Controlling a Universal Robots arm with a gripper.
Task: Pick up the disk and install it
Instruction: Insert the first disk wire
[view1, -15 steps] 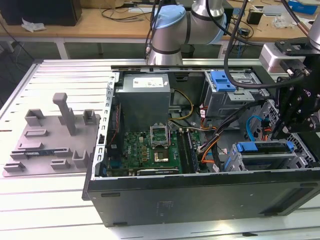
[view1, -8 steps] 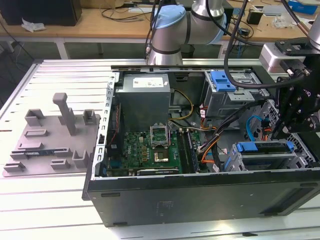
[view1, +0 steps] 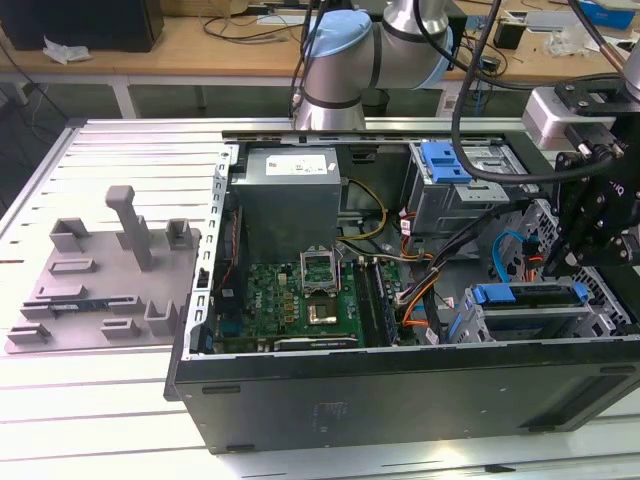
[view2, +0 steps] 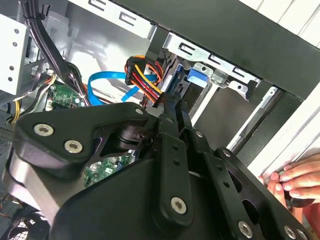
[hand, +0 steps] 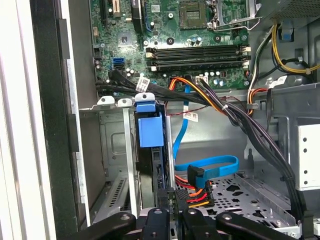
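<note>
The disk (view1: 530, 294) sits on edge in the drive cage at the case's front corner, on the exterior view's right, its blue rail frame facing up. In the first wrist view the disk's blue rail (hand: 149, 127) and dark body lie in the bay slot, between metal walls. My gripper (view1: 556, 262) hangs just above the disk's cable end. In both wrist views its black fingers (view2: 172, 107) meet at the tips, shut, beside the red-and-yellow power plug (hand: 192, 194). Nothing shows between the fingertips (hand: 167, 200).
A blue latch on a grey cage (view1: 445, 160) stands at the case's front. Motherboard (view1: 300, 290), power supply (view1: 290, 190) and cable bundles (hand: 235, 115) crowd the case. A grey fixture tray (view1: 100, 280) lies on the exterior view's left. A person's hand (view2: 295, 180) rests outside the case wall.
</note>
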